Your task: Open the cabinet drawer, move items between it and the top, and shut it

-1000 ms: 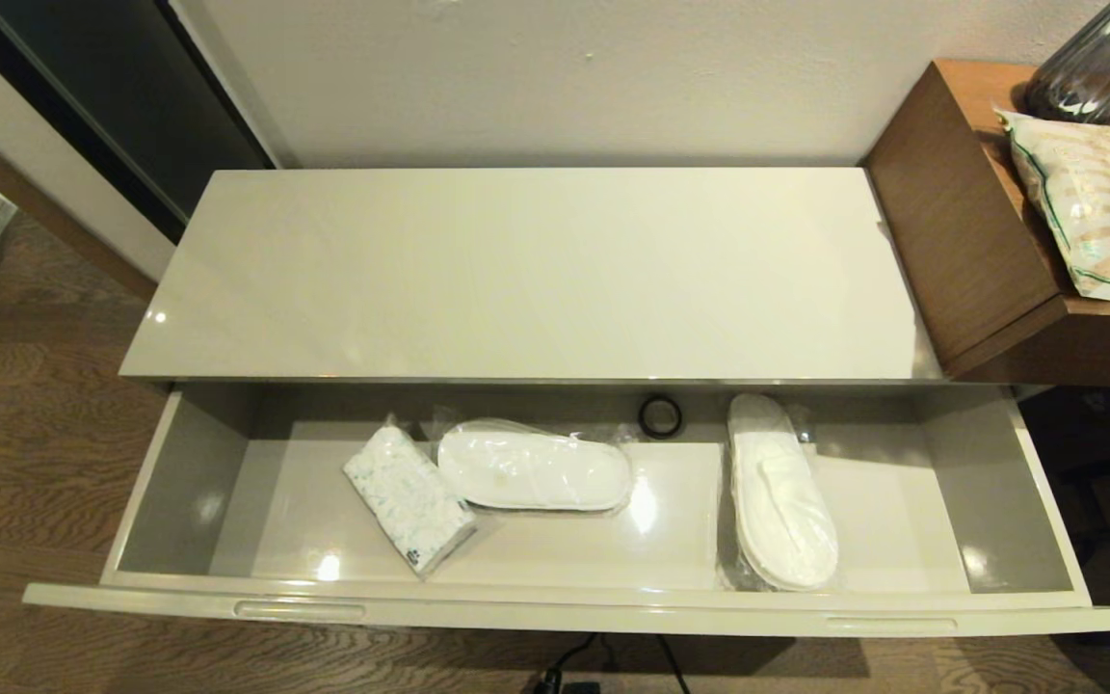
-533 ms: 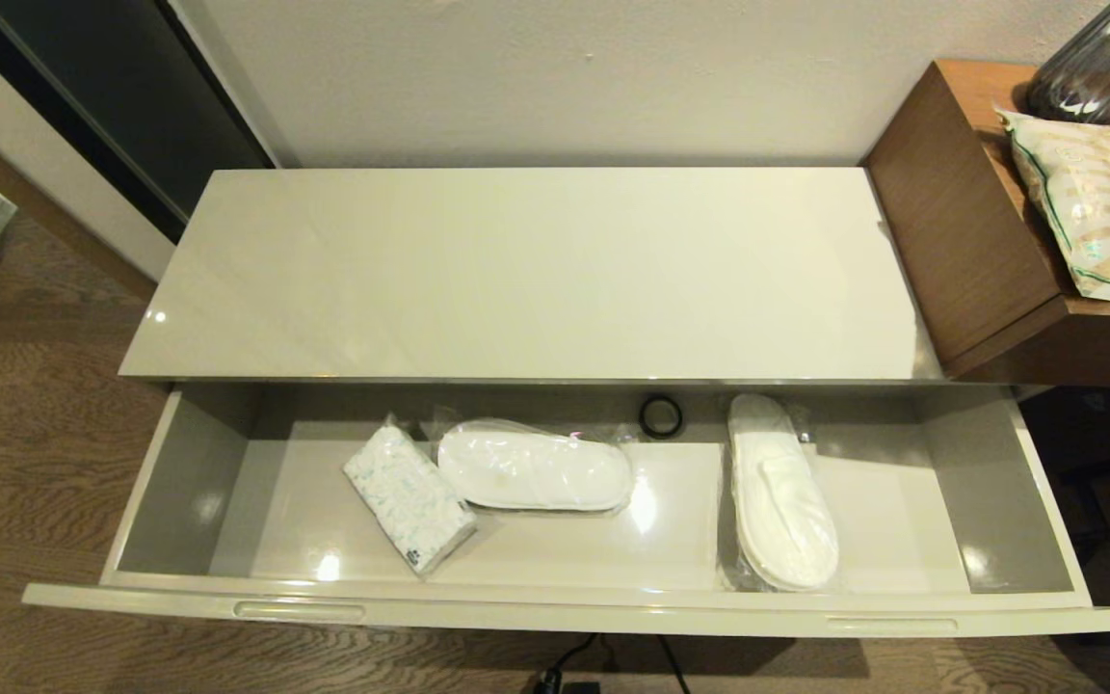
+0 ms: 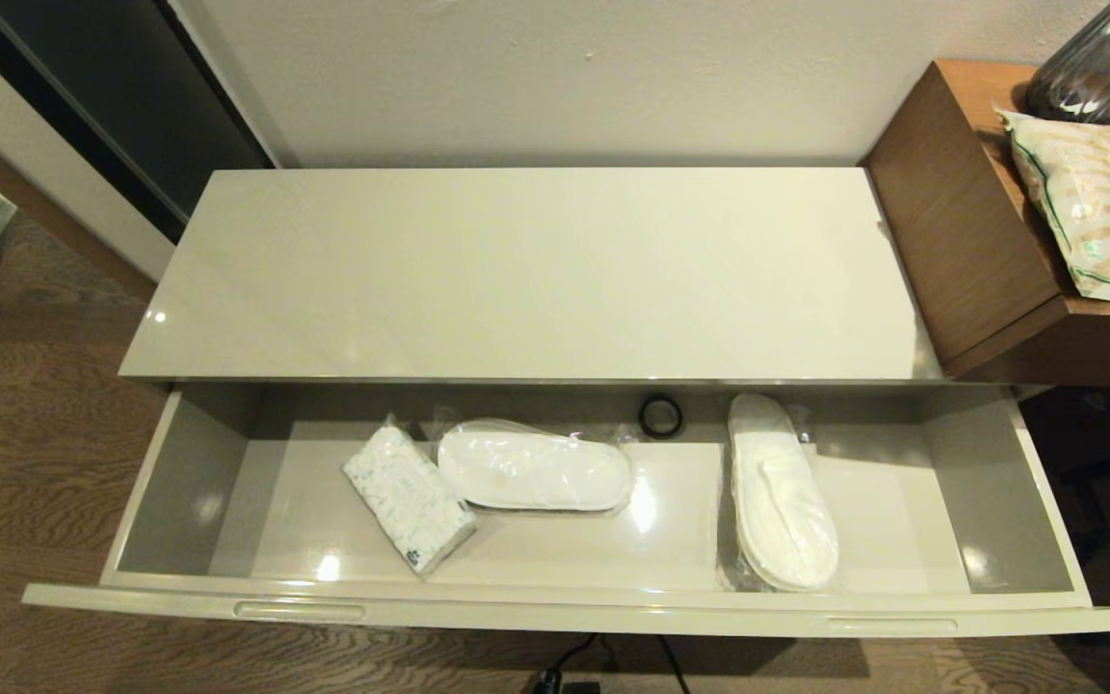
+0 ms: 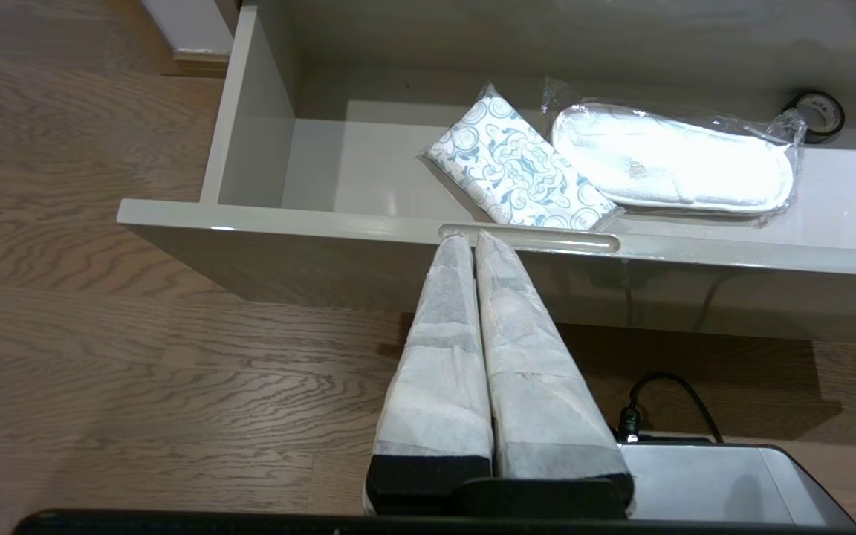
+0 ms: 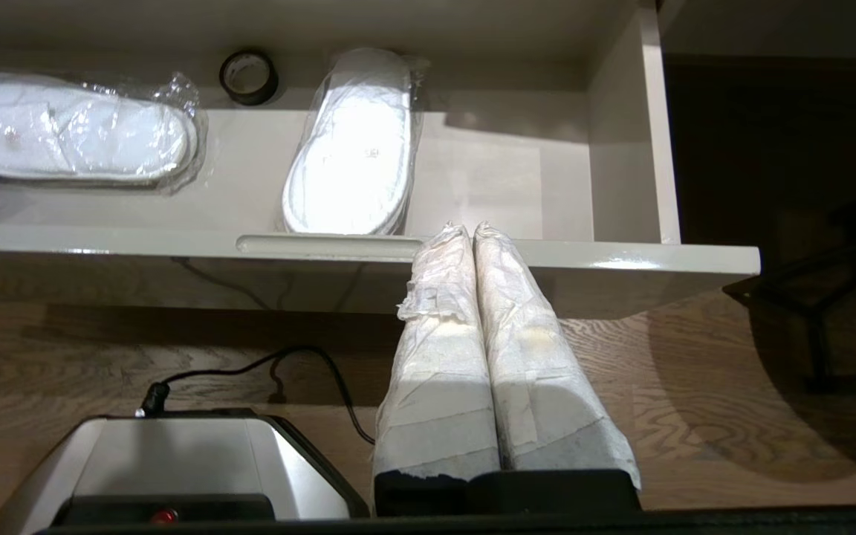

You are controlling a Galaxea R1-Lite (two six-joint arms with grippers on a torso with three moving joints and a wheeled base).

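Observation:
The cabinet drawer [image 3: 555, 609] stands pulled fully out under the bare glossy top [image 3: 526, 275]. Two plastic-wrapped white slipper pairs lie in it: one [image 3: 534, 468] crosswise near the middle, the other [image 3: 781, 493] lengthwise to its right. The left gripper [image 4: 470, 238] is shut and empty, low in front of the drawer, its tips at the left slot [image 4: 530, 238]. The right gripper [image 5: 467, 229] is also shut and empty, just right of the right slot [image 5: 328, 245]. Neither gripper shows in the head view.
A patterned tissue pack [image 3: 409, 499] lies left of the middle slippers. A black tape roll [image 3: 660, 416] sits at the drawer's back. A brown side table [image 3: 960, 231] with a bag [image 3: 1099, 202] and vase stands right. A cabled device [image 5: 175, 461] is on the floor.

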